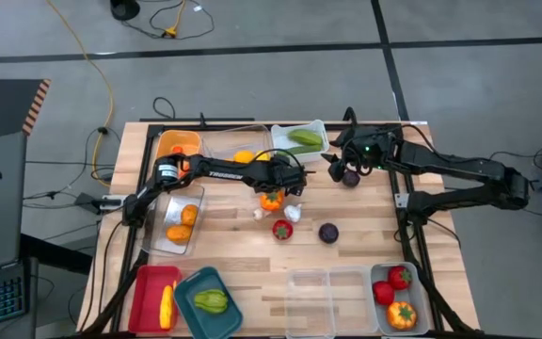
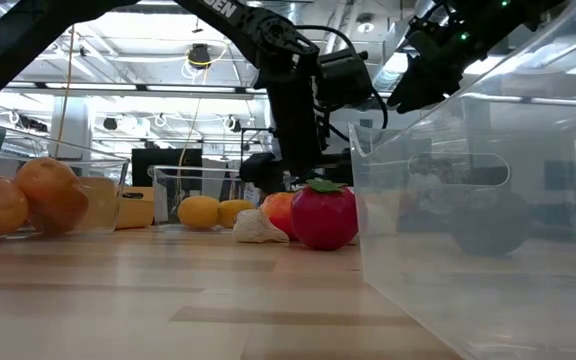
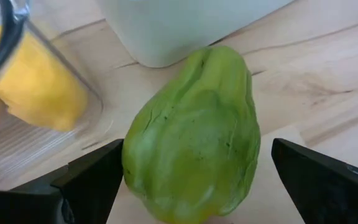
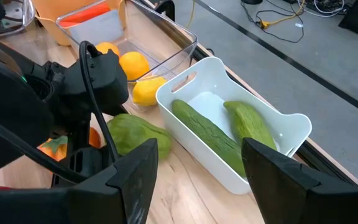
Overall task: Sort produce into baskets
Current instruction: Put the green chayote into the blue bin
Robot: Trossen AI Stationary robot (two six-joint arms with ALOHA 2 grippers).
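At the near edge of the table, from left to right, stand a red basket (image 1: 145,287) with a yellow piece, a teal basket (image 1: 188,282) with a green squash-like piece, two empty clear baskets (image 1: 327,299), and a pale grey basket (image 1: 378,311) with red tomatoes and an orange piece. A little farther, in the middle of the table, lie a red tomato (image 1: 281,229), a dark purple fruit (image 1: 328,232) and a white garlic (image 1: 292,214), all loose on the wood; on the left a clear basket (image 1: 161,235) holds oranges. Behind these the left gripper (image 3: 194,180) is low over the table with its fingers spread wide, one on each side of a green chayote-like squash (image 3: 194,134) that lies on the wood; the fingers are not touching it. An orange persimmon-like fruit (image 1: 271,199) lies just beside this gripper. The right gripper (image 4: 194,171) is at the far right, above another dark purple fruit (image 1: 350,175), its fingers apart and holding nothing. At the far edge stand an orange basket (image 1: 163,143), a clear basket with lemons (image 4: 143,88) and a white basket (image 4: 253,180) with two cucumbers (image 4: 207,134); the squash lies just beside the near wall of this white basket.
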